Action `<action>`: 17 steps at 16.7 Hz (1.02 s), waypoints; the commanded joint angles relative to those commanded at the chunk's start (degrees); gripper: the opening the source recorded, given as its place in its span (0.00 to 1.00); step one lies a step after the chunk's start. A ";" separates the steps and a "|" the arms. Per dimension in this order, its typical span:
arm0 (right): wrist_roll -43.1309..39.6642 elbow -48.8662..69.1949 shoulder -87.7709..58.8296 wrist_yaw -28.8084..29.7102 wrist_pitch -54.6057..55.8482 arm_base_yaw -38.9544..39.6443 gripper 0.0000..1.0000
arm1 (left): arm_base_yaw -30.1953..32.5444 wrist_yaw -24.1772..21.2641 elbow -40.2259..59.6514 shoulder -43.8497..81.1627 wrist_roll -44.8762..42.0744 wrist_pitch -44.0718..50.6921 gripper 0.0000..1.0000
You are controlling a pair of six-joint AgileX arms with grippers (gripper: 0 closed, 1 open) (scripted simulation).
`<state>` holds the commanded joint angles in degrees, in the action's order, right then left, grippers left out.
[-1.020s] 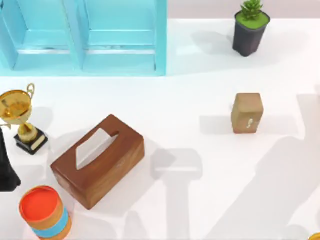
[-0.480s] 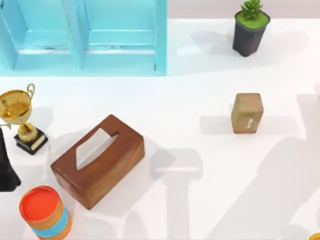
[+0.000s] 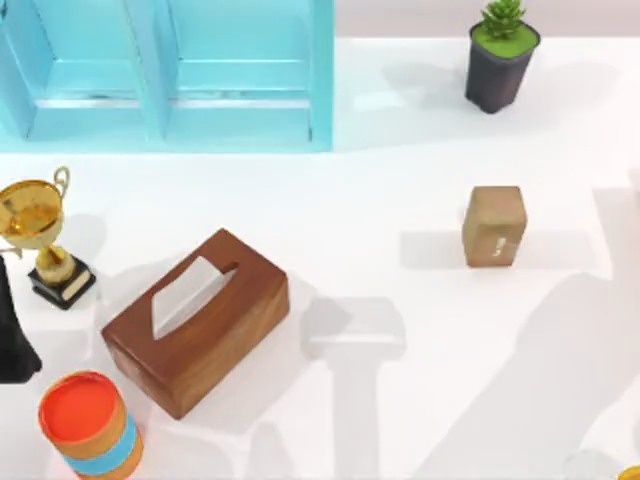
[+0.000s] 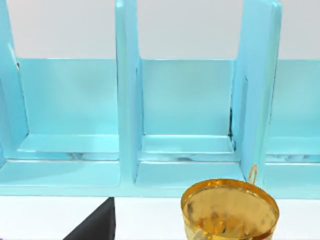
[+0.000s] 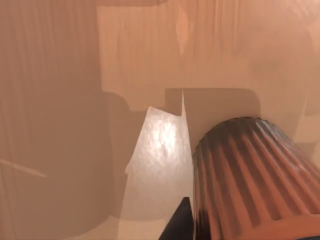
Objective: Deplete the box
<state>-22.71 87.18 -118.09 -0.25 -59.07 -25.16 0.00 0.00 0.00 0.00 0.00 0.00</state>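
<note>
The brown wooden tissue box (image 3: 197,320) sits toward the near left corner of the white table (image 3: 400,400), turned on a diagonal, with a white tissue (image 3: 183,295) standing out of the slot in its lid. Nothing is holding that tissue yet. Part of the left arm, a black shape (image 3: 14,330), hangs at the left edge, and I cannot tell how either gripper's fingers are set.

The box is hemmed in. A gold trophy on a black base (image 3: 40,235) stands just beside it toward the left edge, and an orange-topped striped cylinder (image 3: 90,425) sits close by its near corner. An arm coming in from that side could clip the trophy and topple it.

The tissue lies low against the lid, so a shallow pinch may slip off. Too firm a pull might drag the whole box along instead. A small tan wooden block (image 3: 494,226) and a potted green plant in a dark pot (image 3: 500,58) stand well apart on the right. A light blue shelf unit (image 3: 170,75) runs along the far left edge.
</note>
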 joint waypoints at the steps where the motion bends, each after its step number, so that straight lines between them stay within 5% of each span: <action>1: 0.00 0.00 0.00 0.00 0.00 0.00 0.00 | 0.00 0.00 0.00 0.00 0.00 0.00 1.00; 11: -0.26 0.86 0.36 -0.10 -0.23 0.02 0.00 | 0.00 0.00 0.00 0.00 0.00 0.00 1.00; 17: -2.72 15.33 0.19 -0.63 -3.62 -0.73 0.00 | 0.00 0.00 0.00 0.00 0.00 0.00 1.00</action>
<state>-25.43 102.52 -117.91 -0.88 -62.70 -25.89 0.00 0.00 0.00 0.00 0.00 0.00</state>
